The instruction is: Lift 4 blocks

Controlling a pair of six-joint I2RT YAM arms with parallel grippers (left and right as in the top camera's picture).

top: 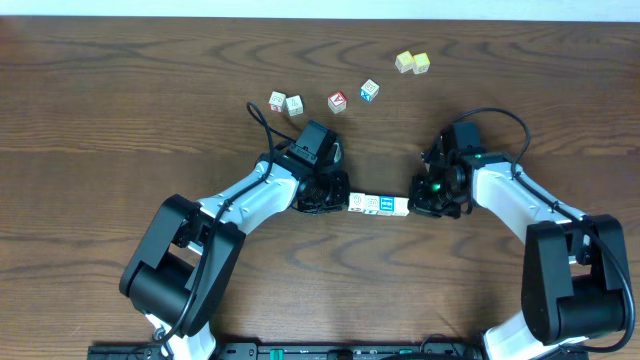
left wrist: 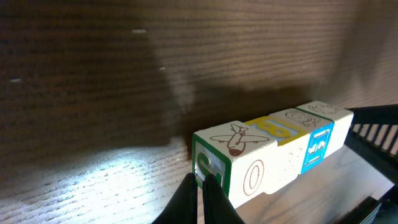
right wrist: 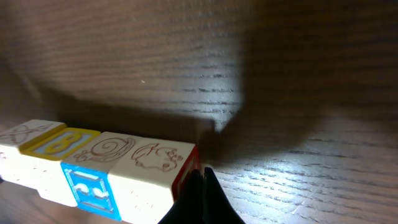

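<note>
The four blocks (top: 378, 205) lie end to end in a row mid-desk (top: 120, 120), pressed between the left end effector (top: 343, 203) and the right end effector (top: 414, 205). Each has its fingers together (pushing an end face, clamping nothing). The squeeze looks set. Next, both arms should set the row down evenly with inward pressure before the right one lets go, or the row may buckle.

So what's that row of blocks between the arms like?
The blocks are four wooden-looking cubes, end to end in one straight row. Tops are cream with line drawings, an aeroplane among them; one top is yellow, one side blue. Shut jaws press each end: those of the left arm on a green-framed face, those of the right arm on a red one.
</note>
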